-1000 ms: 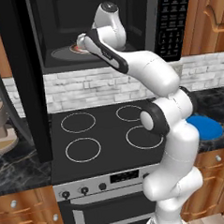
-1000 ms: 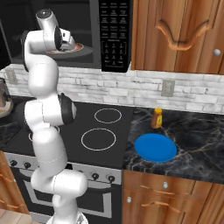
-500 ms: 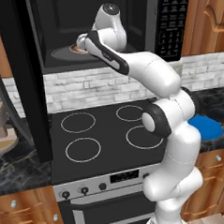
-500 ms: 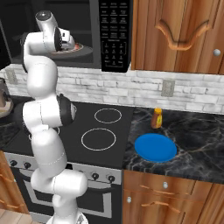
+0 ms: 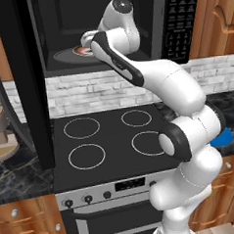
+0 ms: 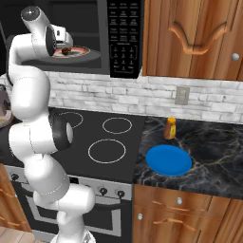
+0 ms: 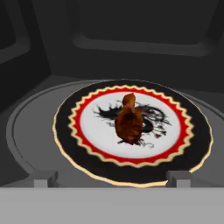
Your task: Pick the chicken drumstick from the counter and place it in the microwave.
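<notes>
Fingertips (image 7: pixel 177 176) are seen spread wide at the near edge, so the hand (image 7: pixel 111 178) is released and nothing is gripped. Just ahead, the chicken drumstick (image 7: pixel 128 121) is laid on the red-rimmed plate (image 7: pixel 87 154) inside the microwave (image 7: pixel 131 39).

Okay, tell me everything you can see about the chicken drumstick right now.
The chicken drumstick is a small reddish-brown lump of meat with a rough, roasted-looking surface, thick at one end and narrowing to a knob at the other. It lies on its side in the white middle of the red-rimmed plate inside the microwave. Only the plate touches it; the tool stands open, clear of it.
</notes>
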Controlling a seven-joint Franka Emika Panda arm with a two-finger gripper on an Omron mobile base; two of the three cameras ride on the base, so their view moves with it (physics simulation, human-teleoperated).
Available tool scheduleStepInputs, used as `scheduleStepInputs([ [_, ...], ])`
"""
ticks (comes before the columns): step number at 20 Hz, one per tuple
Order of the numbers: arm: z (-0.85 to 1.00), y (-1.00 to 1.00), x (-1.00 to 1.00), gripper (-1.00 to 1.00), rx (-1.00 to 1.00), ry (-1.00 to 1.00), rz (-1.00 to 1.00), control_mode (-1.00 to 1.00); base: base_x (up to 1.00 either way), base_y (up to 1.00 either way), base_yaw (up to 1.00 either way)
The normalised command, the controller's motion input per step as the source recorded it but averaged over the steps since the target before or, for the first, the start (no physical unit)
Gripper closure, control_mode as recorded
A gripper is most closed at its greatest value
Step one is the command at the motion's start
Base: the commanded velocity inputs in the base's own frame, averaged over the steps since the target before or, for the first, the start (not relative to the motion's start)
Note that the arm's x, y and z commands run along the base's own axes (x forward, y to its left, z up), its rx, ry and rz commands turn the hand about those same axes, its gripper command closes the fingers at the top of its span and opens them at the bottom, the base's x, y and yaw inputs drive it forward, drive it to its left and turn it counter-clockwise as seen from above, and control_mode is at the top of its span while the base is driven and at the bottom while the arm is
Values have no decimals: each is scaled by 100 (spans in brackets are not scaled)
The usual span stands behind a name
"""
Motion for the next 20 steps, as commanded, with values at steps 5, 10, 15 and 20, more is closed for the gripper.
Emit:
scheduleStepInputs([
  [5,-19,-7,-100,-100,0,-17,0,-100,0,0,0],
  [10,-3,-45,-100,-100,1,-15,0,-100,0,0,0],
  [15,4,-35,-100,-100,1,0,0,-100,0,0,0],
  [20,1,-33,-100,-100,0,2,0,-100,0,0,0],
])
